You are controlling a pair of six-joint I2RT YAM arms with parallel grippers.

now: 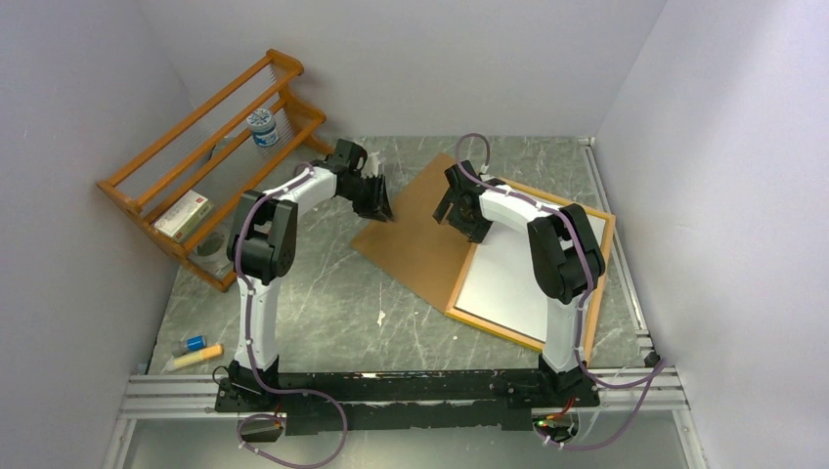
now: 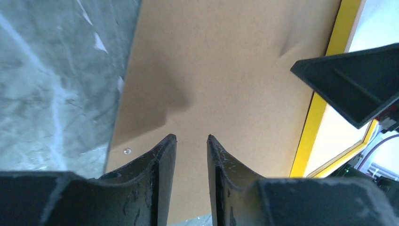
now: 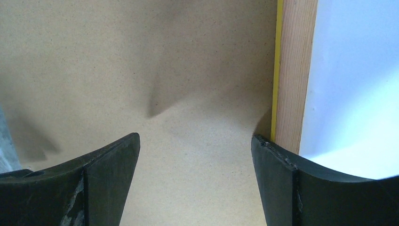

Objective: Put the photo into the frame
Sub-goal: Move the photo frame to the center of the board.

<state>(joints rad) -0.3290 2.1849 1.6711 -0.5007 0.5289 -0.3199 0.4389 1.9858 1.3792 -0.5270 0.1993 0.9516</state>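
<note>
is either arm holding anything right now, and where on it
Nothing is held: the left gripper and right gripper both have empty jaws over the hardboard panel.

The white and black right robot arm (image 1: 557, 254) covers part of the plain white paper sheet (image 1: 503, 283) and the far side of the yellow-edged wooden frame (image 1: 494, 329) around it. The flat brown board (image 1: 415, 244) goes out of sight under that frame. The small white box (image 1: 183, 215) and round tub (image 1: 262, 127) in the orange wooden rack (image 1: 196, 122) are too small to read.
</note>
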